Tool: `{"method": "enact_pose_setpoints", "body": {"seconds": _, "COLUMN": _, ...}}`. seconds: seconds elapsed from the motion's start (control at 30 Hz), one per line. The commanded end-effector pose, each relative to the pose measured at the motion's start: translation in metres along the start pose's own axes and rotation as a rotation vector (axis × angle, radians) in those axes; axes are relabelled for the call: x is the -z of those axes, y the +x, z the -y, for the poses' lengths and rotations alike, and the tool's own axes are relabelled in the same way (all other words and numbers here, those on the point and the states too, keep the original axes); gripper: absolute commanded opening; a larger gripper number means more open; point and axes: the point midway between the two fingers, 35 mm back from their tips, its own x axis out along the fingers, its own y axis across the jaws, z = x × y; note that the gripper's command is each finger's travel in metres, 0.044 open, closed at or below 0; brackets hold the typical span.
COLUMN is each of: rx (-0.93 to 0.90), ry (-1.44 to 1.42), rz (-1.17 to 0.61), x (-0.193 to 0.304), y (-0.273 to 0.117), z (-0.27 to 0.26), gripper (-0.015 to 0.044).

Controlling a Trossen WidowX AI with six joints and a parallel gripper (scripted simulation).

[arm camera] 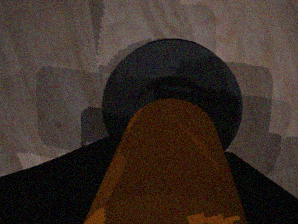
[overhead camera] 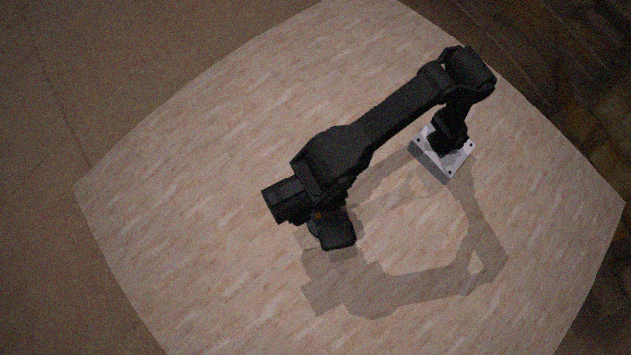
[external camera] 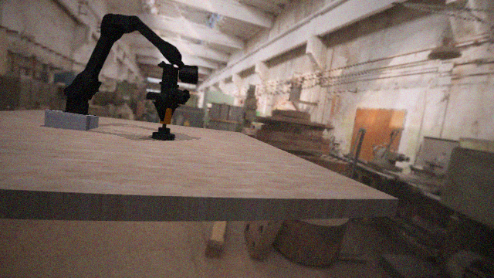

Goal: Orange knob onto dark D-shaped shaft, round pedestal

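And the claw (external camera: 167, 116) (arm camera: 170, 155) is clamped on the orange knob (overhead camera: 318, 215) (external camera: 168, 116) (arm camera: 170, 155), upright above the round pedestal (overhead camera: 313, 227) (external camera: 163, 136) (arm camera: 170, 60) on the desk (overhead camera: 222, 148) (external camera: 193, 166) (arm camera: 45, 30)!

The black six-joint arm (overhead camera: 404, 108) (external camera: 101, 50) rises from its base, bends at a high elbow (overhead camera: 468, 73) (external camera: 119, 23) and slopes down to the wrist (overhead camera: 288, 197) (external camera: 188, 74), where a stubby cylindrical housing juts out sideways; below it the pincer (external camera: 165, 120) points straight down in the exterior view, its dark body wide at the top and tapering toward the tips, its fingers closed on the knob and showing as black wedges at the lower left and lower right of the wrist view
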Motion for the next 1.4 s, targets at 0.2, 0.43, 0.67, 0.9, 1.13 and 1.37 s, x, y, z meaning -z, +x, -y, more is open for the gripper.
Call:
{"method": "enact_pose_setpoints", "body": {"seconds": 0.2, "rx": 0.000, "ry": 0.007, "rz": 0.001, "x": -0.0003, "y": 0.0009, "z": -0.0001, "gripper": 0.0000}}
{"method": "enact_pose_setpoints", "body": {"seconds": 0.43, "rx": 0.000, "ry": 0.007, "rz": 0.001, "x": -0.0003, "y": 0.0009, "z": -0.0001, "gripper": 0.0000}}
{"method": "enact_pose_setpoints", "body": {"seconds": 0.67, "rx": 0.000, "ry": 0.007, "rz": 0.001, "x": -0.0003, "y": 0.0009, "z": -0.0001, "gripper": 0.0000}}
{"method": "enact_pose_setpoints", "body": {"seconds": 0.9, "rx": 0.000, "ry": 0.020, "rz": 0.001, "x": 0.0008, "y": -0.0028, "z": 0.0002, "gripper": 0.0000}}
{"method": "enact_pose_setpoints", "body": {"seconds": 1.13, "rx": 0.000, "ry": 0.067, "rz": 0.001, "x": 0.0006, "y": -0.0064, "z": 0.0000, "gripper": 0.0000}}
{"method": "enact_pose_setpoints", "body": {"seconds": 1.37, "rx": 0.000, "ry": 0.074, "rz": 0.001, "x": 0.0003, "y": -0.0035, "z": 0.0000, "gripper": 0.0000}}
